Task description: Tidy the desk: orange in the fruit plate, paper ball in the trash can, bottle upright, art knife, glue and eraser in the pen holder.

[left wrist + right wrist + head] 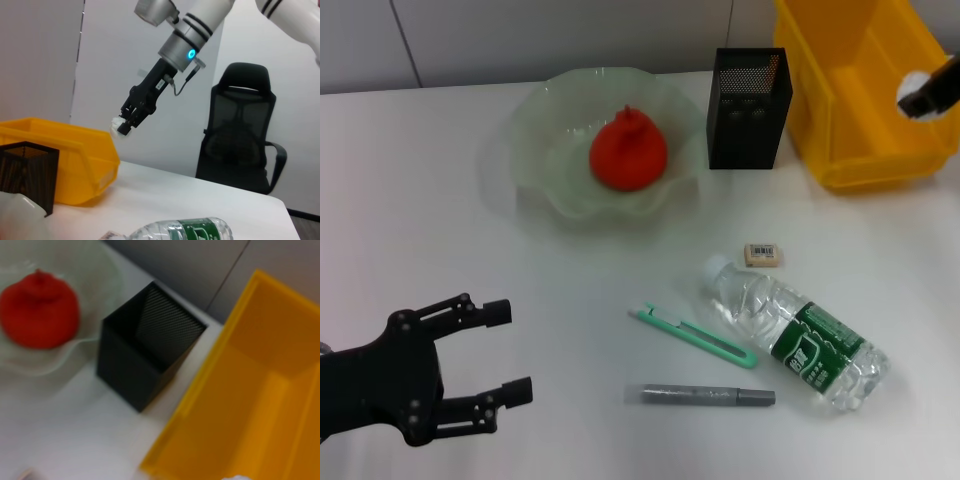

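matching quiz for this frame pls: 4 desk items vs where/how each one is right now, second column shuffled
Items:
1. orange
2. paper ball
3. bottle
4. eraser

Places/states:
A. lying on its side on the table
B. held in the right tool above the yellow bin
C. in the fruit plate
D. flat on the table between the pen holder and the bottle

Pairs: 1-C, 2-B, 3-A, 4-D

The left tool is open, low over the near left of the table.
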Tool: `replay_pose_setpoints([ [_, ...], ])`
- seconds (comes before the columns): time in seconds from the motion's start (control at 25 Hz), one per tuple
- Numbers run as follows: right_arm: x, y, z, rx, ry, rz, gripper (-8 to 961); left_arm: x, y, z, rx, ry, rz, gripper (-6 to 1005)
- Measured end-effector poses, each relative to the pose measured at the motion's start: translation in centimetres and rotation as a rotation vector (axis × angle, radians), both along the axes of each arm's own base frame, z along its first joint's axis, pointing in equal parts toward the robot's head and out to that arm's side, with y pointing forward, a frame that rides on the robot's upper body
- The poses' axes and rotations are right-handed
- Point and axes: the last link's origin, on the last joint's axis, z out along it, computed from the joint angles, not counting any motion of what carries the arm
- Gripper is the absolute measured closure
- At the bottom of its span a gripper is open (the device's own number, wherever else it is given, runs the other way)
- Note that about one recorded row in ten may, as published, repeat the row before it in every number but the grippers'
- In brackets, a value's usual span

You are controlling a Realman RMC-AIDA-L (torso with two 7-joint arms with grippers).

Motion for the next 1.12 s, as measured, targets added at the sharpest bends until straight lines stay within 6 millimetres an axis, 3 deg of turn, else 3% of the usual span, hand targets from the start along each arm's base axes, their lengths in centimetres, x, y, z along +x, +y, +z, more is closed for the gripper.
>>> replay_pose_setpoints([
  [0.2,2.0,2.0,-1.7,0.057,-0.019,0.089,597,0.0,0.2,0.2,0.015,-0.008,0.012,164],
  [0.48,4.1,4.2,-4.6,0.074,-0.022,0.119,518,0.0,0.4,0.1,0.018,-0.016,0.033,165],
  [1.12,4.0,4.1,-4.6,0.077,-0.009,0.107,262,-0.3,0.4,0.4,0.013,-0.018,0.067,167],
])
